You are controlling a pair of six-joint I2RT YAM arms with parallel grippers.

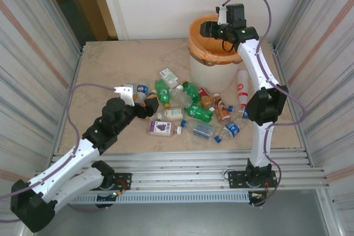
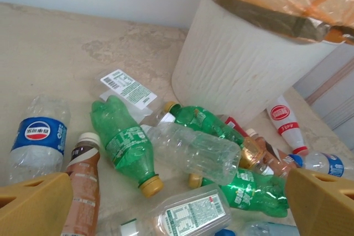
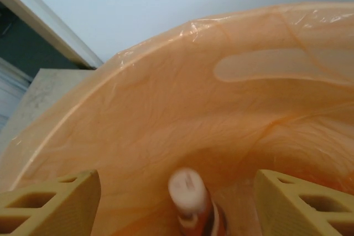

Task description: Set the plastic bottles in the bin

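Lower left, my left gripper [image 1: 142, 103] hangs with fingers spread wide over the plastic bottles [image 1: 191, 109] piled mid-frame, nothing held. Further back, upper right, my right gripper [image 1: 213, 29] is over the bin [image 1: 213, 67], fingers apart, a white-capped bottle [image 3: 191, 197] loose between them. Looks like the drop step. Next up: grab another from the pile.

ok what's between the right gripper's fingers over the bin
A blurred, white-capped brown bottle, clear of both fingers of the right gripper, the bin's orange bag behind it; right wrist view.
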